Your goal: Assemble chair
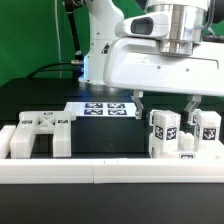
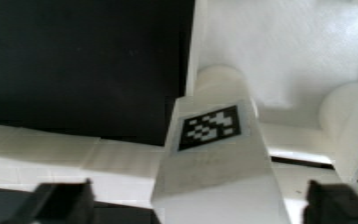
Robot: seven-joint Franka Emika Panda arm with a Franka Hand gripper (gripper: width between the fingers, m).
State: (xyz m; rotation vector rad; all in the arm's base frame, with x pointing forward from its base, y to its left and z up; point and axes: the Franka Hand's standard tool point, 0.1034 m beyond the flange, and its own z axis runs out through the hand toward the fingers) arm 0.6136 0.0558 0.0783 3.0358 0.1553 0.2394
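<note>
Two upright white chair leg blocks with black-and-white tags stand side by side at the exterior view's right, one (image 1: 165, 132) directly under my gripper (image 1: 165, 106), the other (image 1: 208, 130) beside it. More white chair pieces (image 1: 36, 136) lie at the exterior view's left. In the wrist view the tagged leg block (image 2: 208, 130) rises between my two dark fingertips (image 2: 55, 203), with a gap on each side. My gripper (image 2: 202, 205) is open and straddles the block without touching it. The second block (image 2: 345, 120) shows beside it.
The marker board (image 1: 105, 108) lies flat behind the pieces. A long white border rail (image 1: 110, 172) runs along the front of the black table, just in front of the leg blocks. A green wall stands at the back.
</note>
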